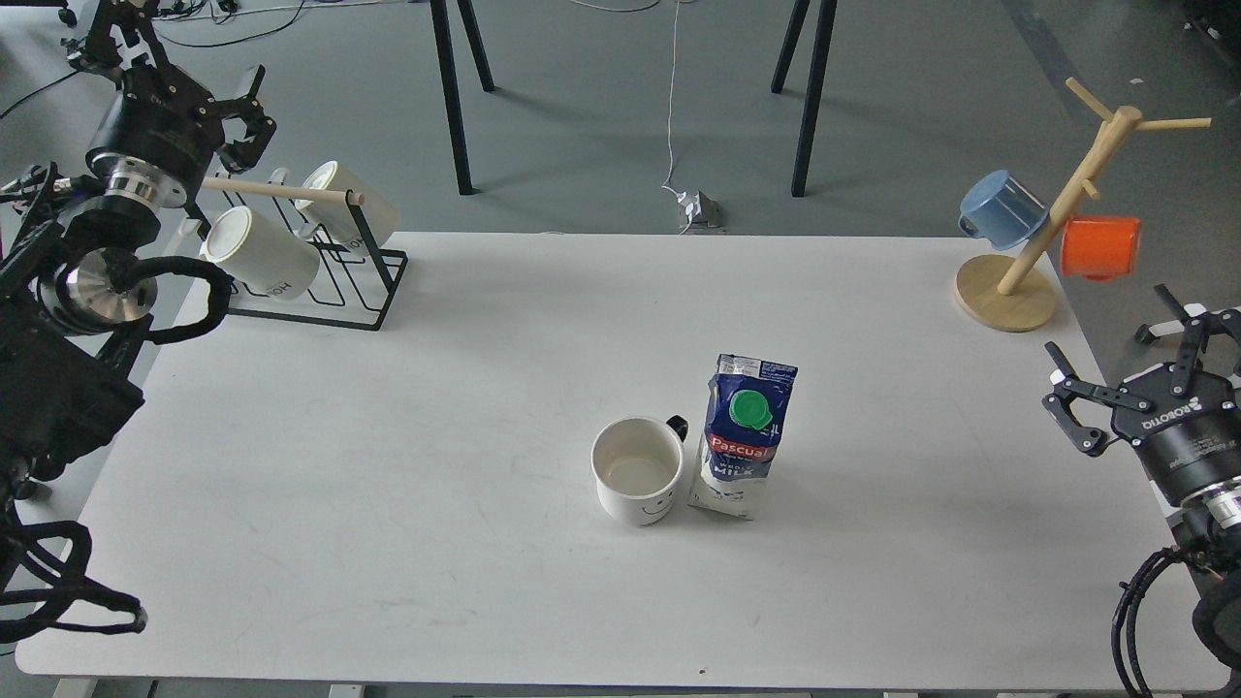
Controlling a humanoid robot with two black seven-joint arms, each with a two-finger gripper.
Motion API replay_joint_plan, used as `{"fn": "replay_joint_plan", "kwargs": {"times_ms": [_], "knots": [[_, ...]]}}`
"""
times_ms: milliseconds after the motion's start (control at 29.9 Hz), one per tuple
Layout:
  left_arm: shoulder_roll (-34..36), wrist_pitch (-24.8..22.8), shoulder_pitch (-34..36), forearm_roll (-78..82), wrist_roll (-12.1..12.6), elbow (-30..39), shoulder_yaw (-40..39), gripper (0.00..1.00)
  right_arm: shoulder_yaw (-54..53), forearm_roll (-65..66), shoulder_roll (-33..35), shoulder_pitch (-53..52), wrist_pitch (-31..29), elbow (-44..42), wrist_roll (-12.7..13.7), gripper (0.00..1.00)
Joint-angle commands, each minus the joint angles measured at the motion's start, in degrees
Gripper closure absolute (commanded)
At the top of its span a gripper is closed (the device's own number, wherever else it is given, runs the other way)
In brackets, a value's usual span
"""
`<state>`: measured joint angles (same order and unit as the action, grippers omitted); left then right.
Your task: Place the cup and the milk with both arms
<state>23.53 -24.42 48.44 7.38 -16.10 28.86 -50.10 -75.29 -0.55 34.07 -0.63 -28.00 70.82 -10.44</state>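
The cup [637, 471] stands upright just left of the milk [742, 436] on the table [388, 485].

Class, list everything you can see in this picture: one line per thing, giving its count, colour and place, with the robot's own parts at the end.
cup: 1, white with a black handle and a smiley face, upright at table centre, just left of the carton.
milk carton: 1, blue and white with a green cap, upright at table centre.
cream mugs: 2, on the black wire rack at the far left corner.
wire rack: 1, black with a wooden bar, far left.
mug tree: 1, wooden, far right corner.
blue mug: 1, hanging on the tree.
orange mug: 1, hanging on the tree.
table: 1, white.
left gripper: 1, black, open, above the rack.
right gripper: 1, black, open, at the right table edge.
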Motion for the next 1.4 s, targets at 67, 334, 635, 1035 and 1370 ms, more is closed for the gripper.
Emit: {"fn": "replay_joint_plan", "kwargs": {"times_ms": [67, 334, 635, 1035, 1370], "knots": [[-0.1, -0.3, -0.1, -0.1, 0.1, -0.3, -0.3, 0.0, 2.1, 0.2, -1.5, -15.7, 0.0, -12.1, -0.1, 0.01], [-0.2, 0.1, 0.2, -0.2, 0.2, -0.3, -0.3, 0.0, 4.2, 0.2, -5.4, -31.7, 0.0, -30.6, 2.0, 0.01], [-1.1, 0.0, 0.0, -0.7, 0.2, -0.4, -0.3, 0.0, 5.9, -0.4, -5.5, -40.6, 0.0, -40.8, 2.6, 0.01], [-2.4, 0.2, -0.1, -1.1, 0.1, -0.4, -0.4, 0.0, 5.2, -0.9, -7.3, -41.1, 0.0, -40.1, 2.5, 0.01], [-2.4, 0.0, 0.0, -1.3, 0.2, -0.3, -0.4, 0.0, 8.2, -0.5, -8.4, -41.2, 0.0, -37.9, 2.4, 0.01]]}}
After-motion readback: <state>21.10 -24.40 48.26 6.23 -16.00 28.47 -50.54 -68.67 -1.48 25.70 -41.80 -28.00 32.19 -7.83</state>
